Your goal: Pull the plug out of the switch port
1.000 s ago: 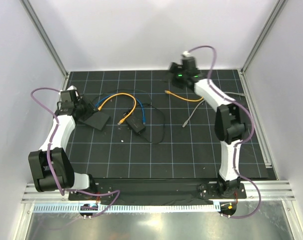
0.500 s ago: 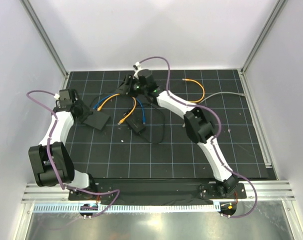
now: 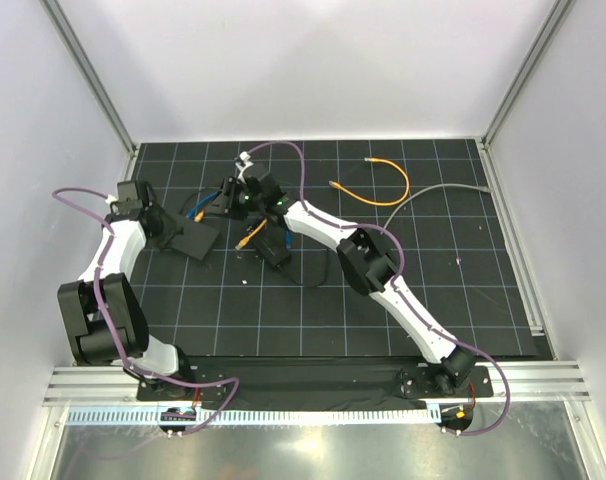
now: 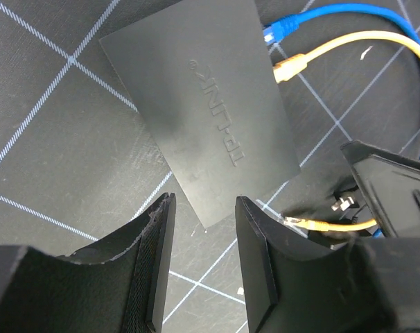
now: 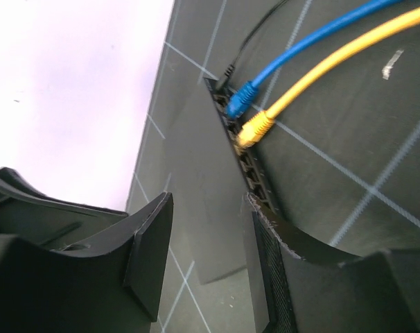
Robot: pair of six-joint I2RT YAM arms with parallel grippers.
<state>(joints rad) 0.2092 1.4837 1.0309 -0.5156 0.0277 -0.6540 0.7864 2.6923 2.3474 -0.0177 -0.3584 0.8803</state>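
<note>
Gripper (image 5: 208, 202) parted, switch (image 5: 202, 163) edge beyond, blue plug (image 5: 240, 97) and yellow plug (image 5: 254, 130) seated side by side

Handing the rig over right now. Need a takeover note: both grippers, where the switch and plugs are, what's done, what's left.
Left gripper: open, fingers straddling one corner of the flat black rectangular switch, which lies on the mat. Contact is unclear.
Right gripper: open, empty, hovering at the switch's port side, facing the plugs.
Plugs: blue cable plug and yellow cable plug are both seated, side by side.
Done: approach only.
Left: close on a plug and pull it out, with the switch steadied.
</note>
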